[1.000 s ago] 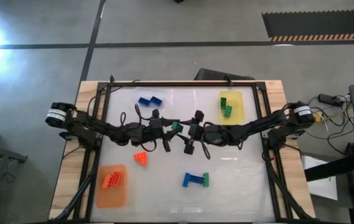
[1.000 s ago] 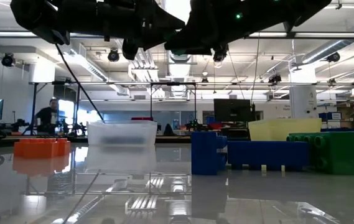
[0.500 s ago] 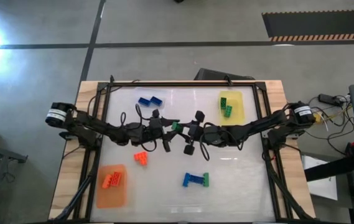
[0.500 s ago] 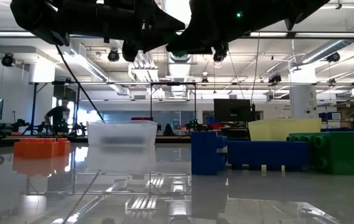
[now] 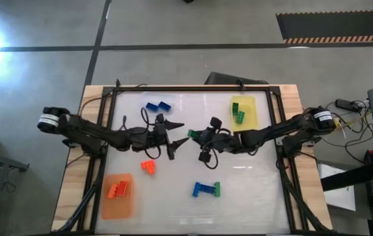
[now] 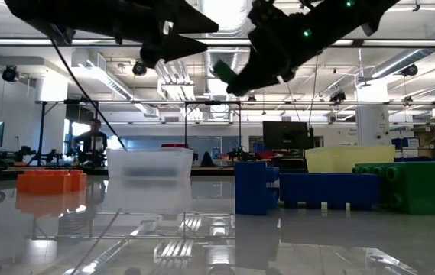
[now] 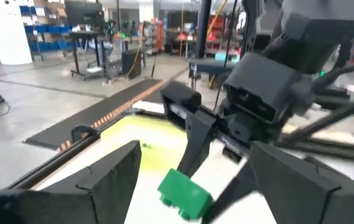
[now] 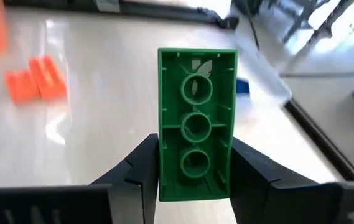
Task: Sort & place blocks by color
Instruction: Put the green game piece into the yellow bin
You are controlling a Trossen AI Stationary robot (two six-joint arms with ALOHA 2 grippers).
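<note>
High view: right gripper [image 5: 193, 134] clamps green block [image 5: 191, 133] (left gripper [image 5: 177, 136] agape).

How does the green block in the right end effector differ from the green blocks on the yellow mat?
The held green block is up in the air, clamped by the right end effector; the green blocks on the yellow mat lie at rest. The held one is alone; those sit as a cluster. All are green studded bricks.

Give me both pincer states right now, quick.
Left pincer: open, empty, mid-table above the surface.
Right pincer: shut on the small green studded plastic brick, held in the air.
</note>
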